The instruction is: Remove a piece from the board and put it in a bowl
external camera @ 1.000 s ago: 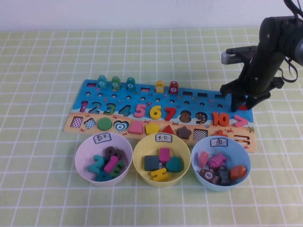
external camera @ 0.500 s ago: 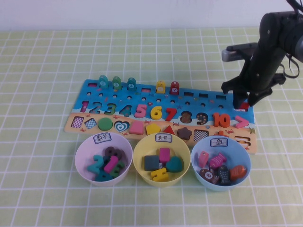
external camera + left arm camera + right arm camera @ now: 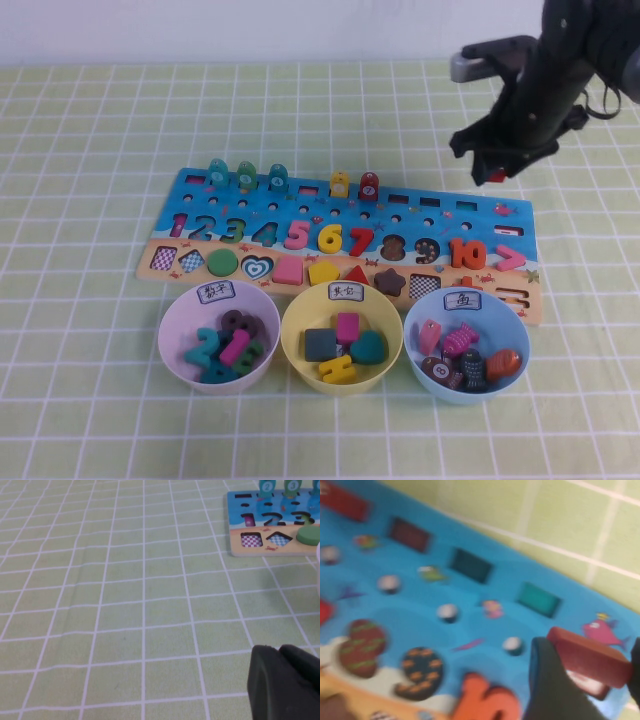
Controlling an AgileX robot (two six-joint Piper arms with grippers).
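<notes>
Now the right gripper (image 3: 497, 172) pinches the small red piece (image 3: 590, 657) high over the far right of the board (image 3: 200, 190), and it could slip out before reaching the yellow bowl (image 3: 292, 340), while the left gripper (image 3: 285, 685), fingers unclear, waits aside.

You see a matt, smooth red bar (image 3: 589, 658) pinched in the right gripper (image 3: 495, 170) and its matt black fingers (image 3: 551, 686); the left gripper (image 3: 285, 682) looks matt black over checked cloth (image 3: 125, 605); the yellow bowl (image 3: 300, 318) shines like plastic
</notes>
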